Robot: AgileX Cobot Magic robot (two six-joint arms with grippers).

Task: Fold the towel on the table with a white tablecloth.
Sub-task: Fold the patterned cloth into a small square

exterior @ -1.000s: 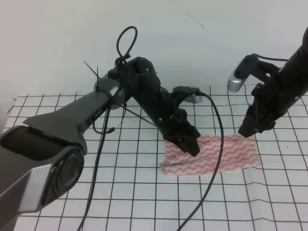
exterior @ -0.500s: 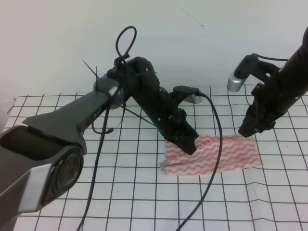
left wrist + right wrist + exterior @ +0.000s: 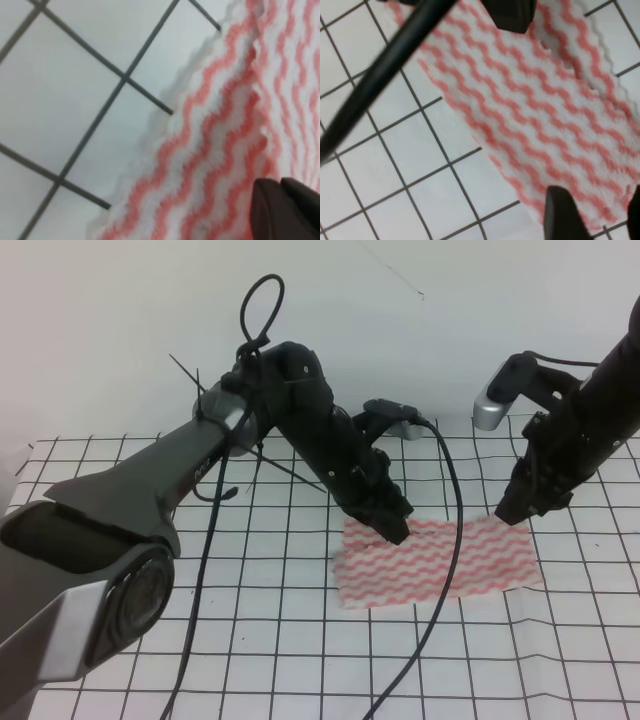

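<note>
Towel (image 3: 436, 561) flat on the white tablecloth (image 3: 300, 660), pink-red wavy stripes running lengthwise, lying between the two sets of jaws. Near edge of the towel slightly lifted and rippled over the grid lines, below and in front of both tips. Left gripper (image 3: 393, 531) down at the towel's far left corner, tips touching or pressing the cloth there; in the left wrist view only dark fingertips (image 3: 285, 210) showing at the lower right against striped fabric, a folded double edge just beyond them; jaws close together, though whether cloth is pinched cannot be told. Black cable (image 3: 447, 540) hanging across the towel just right of those jaws. Right gripper (image 3: 512, 512) at the towel's far right corner, tips at the cloth edge; in the right wrist view two dark fingers (image 3: 562, 215) set apart over the striped edge, jaws parted. Table (image 3: 90, 455) stretching wide behind both jaws.
</note>
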